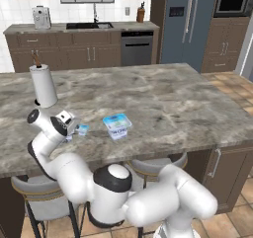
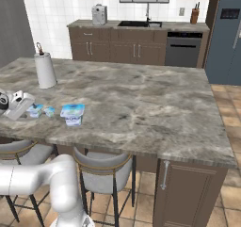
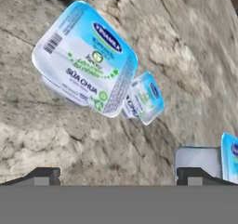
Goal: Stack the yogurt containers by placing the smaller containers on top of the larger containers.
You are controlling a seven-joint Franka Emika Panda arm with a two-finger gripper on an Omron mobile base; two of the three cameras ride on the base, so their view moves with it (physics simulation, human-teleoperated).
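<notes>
Two small cups (image 3: pixel 145 97) (image 3: pixel 230 156), one large tub (image 3: pixel 86 58), gripper (image 3: pixel 116 175) spread apart, empty.

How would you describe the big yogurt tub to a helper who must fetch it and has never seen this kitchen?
On the marble island counter, look near the front edge, right of the white paper towel roll. The wide squarish white yogurt tub with a light-blue lid sits there, clearly larger than the tiny blue-lidded cup beside it.

white tub (image 3: pixel 86 62) — light-blue lid, marbled counter (image 1: pixel 173 99)
</notes>
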